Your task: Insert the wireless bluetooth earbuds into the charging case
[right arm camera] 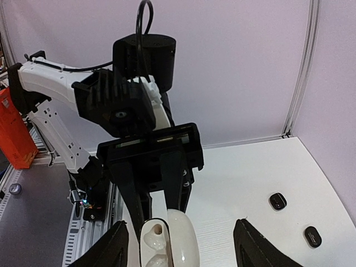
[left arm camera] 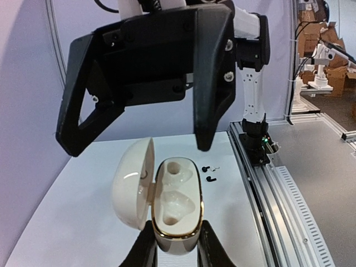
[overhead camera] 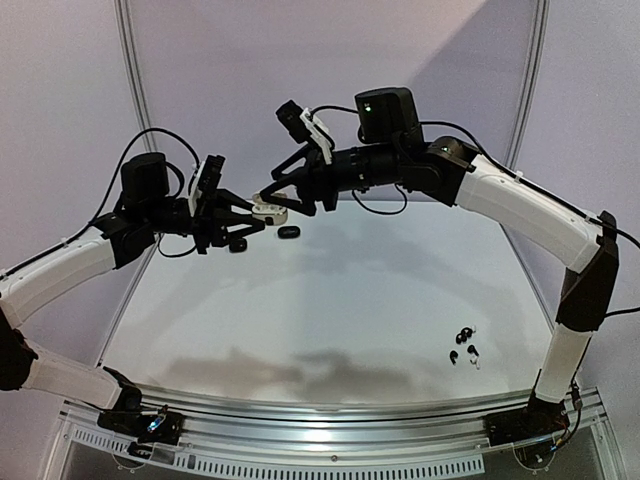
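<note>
My left gripper [left arm camera: 177, 251] was clenched on the base of the charging case [left arm camera: 178, 206], a glossy white oval shell with a gold rim. Its domed lid swung open toward 9 o'clock and both moulded sockets were bare. My right gripper [overhead camera: 285, 200] hung just above it, its angular matte-black fingers spread wide and grasping nothing. From above, the case sat at 11 o'clock over the smooth white table [overhead camera: 330, 310]. The earbuds [overhead camera: 464, 347], tiny stemmed specks, lay loose at 4 o'clock, too small to count surely. Two black pebble cases [right arm camera: 277, 201] rested nearby. My fingers hid the case's underside.
</note>
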Available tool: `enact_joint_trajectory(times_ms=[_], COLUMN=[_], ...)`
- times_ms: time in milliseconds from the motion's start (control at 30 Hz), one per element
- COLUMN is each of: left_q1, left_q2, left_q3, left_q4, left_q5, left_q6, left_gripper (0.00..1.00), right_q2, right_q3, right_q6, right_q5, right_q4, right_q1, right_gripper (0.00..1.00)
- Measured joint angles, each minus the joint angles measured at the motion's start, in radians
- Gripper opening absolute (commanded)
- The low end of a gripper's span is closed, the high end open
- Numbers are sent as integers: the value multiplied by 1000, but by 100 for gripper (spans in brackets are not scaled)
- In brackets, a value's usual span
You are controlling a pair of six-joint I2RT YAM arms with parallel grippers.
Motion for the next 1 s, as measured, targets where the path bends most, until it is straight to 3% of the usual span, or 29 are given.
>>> enact_joint_trajectory(times_ms=[300,433,567,633,733,1000], left_q1=[0,-1,-1,-1,-1,-1], left_q2=[-6,-24,-34,-34,-34,-37], left_q3=[-31,-68,-95,-101,-110,-126], left_q4=[26,54,87,99,116,143], left_q5=[-27,-74,-107,-116,-121,-129], left_q6=[-48,-66,-79,-83,-89,-92], left_gripper=[0,0,0,0,0,0], right_q2=[-3,-52,-158,-212,-284,-362], right_q3=[0,-36,-135,-214,-379,-779], right_q6=[119,245,405,475,543,658], right_q5=[46,217,446,535,632,683], right_q4=[56,0,-171,-264,-390,-579], right_q1=[-38,-112,-249,-308,-374,-515], right_gripper=[68,62,61,59,47,34])
